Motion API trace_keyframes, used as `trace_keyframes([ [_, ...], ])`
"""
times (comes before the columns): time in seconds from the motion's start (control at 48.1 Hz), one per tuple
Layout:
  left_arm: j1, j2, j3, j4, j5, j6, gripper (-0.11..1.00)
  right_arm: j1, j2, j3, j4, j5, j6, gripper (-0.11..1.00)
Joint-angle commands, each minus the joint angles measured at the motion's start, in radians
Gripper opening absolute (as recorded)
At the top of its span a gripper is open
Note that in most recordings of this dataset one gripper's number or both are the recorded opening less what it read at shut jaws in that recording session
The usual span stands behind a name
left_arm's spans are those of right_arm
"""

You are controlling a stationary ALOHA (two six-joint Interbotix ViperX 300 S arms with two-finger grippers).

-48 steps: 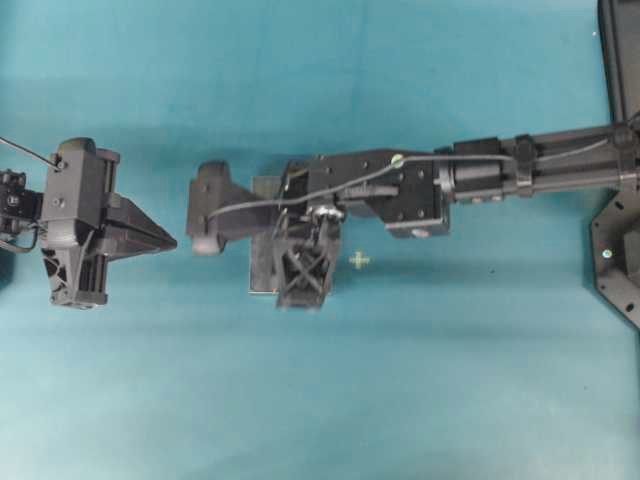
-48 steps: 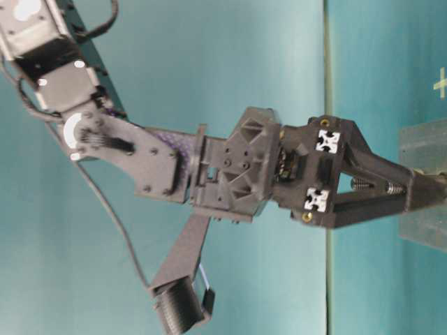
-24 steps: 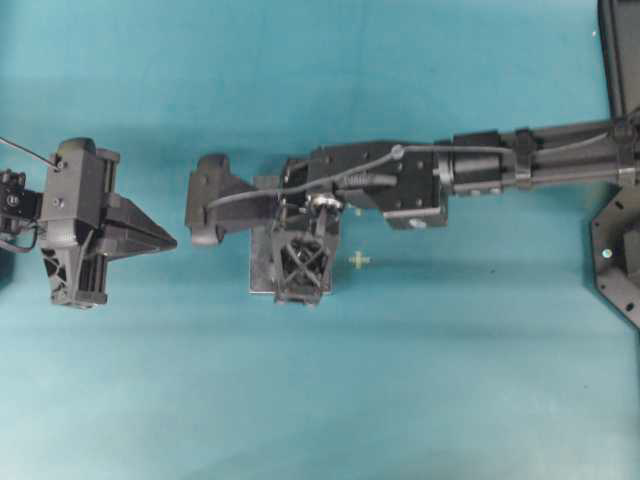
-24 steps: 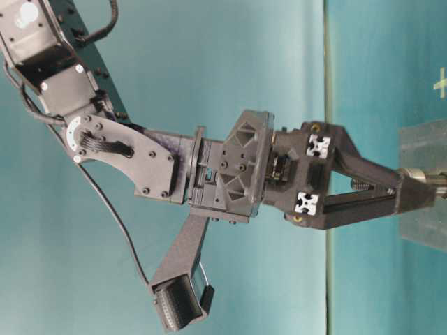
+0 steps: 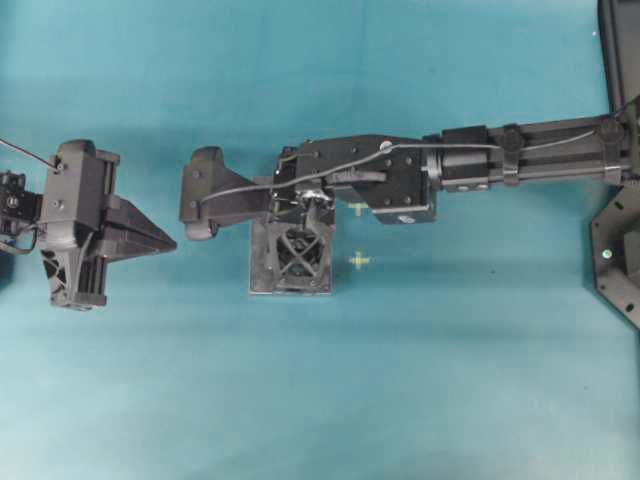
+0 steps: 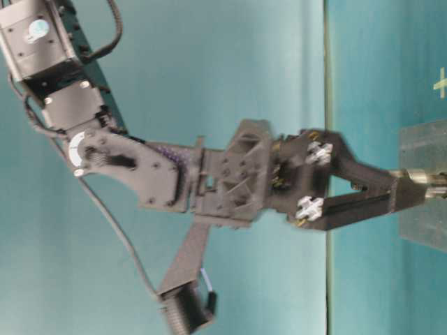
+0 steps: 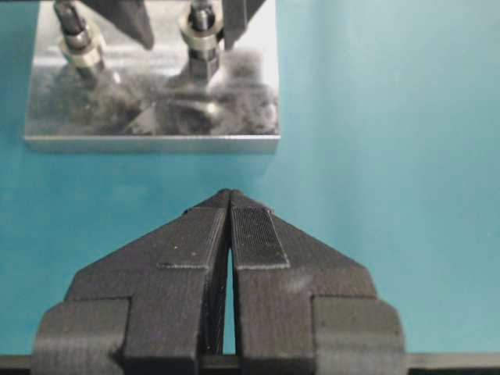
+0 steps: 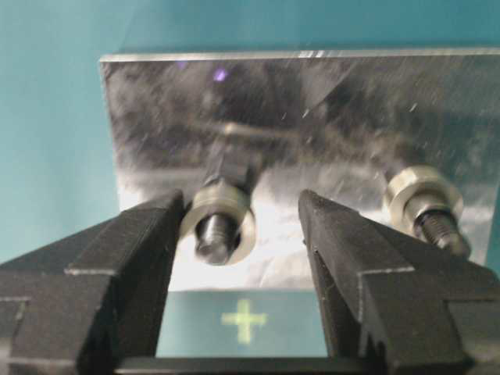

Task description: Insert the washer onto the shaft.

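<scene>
A silver washer (image 8: 224, 211) sits round a threaded shaft (image 8: 214, 236) that stands on the metal plate (image 8: 312, 101). My right gripper (image 8: 244, 205) is open astride this shaft. The left finger is right beside the washer and the right finger stands well apart from it. A second shaft (image 8: 426, 205), carrying its own ring, stands outside the right finger. In the overhead view my right gripper (image 5: 303, 250) hangs over the plate (image 5: 262, 282). My left gripper (image 5: 170, 241) is shut and empty, left of the plate. Its tips (image 7: 229, 195) point at the plate (image 7: 156, 117).
The teal table has small yellow cross marks (image 5: 359, 260) to the right of the plate. A black arm base (image 5: 620, 250) stands at the right edge. The right arm's camera mount (image 5: 200, 195) juts out between the left gripper and the plate.
My right arm has swung toward the top of the overhead view and its gripper has shifted over the plate. The left arm has not moved.
</scene>
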Motion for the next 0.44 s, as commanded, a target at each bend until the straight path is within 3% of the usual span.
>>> trace_keyframes([
  [0.0,-0.005,-0.008,-0.023,0.003,-0.006,-0.002,0.00,0.014,-0.061,-0.025,0.074,-0.002,-0.005,0.64],
  [0.083,-0.005,-0.008,-0.021,0.003,-0.008,-0.002,0.00,0.012,-0.069,-0.014,0.152,0.000,-0.014,0.72],
  [0.166,-0.005,-0.008,-0.021,0.003,-0.008,0.000,0.00,0.012,-0.075,0.000,0.199,0.003,-0.035,0.85],
  [0.249,-0.003,-0.008,-0.021,0.003,-0.008,0.000,0.00,0.012,-0.084,0.009,0.204,-0.002,-0.051,0.93],
  [0.416,-0.005,-0.009,-0.025,0.003,-0.006,0.000,0.00,-0.006,-0.107,0.018,0.186,-0.011,-0.046,0.93],
])
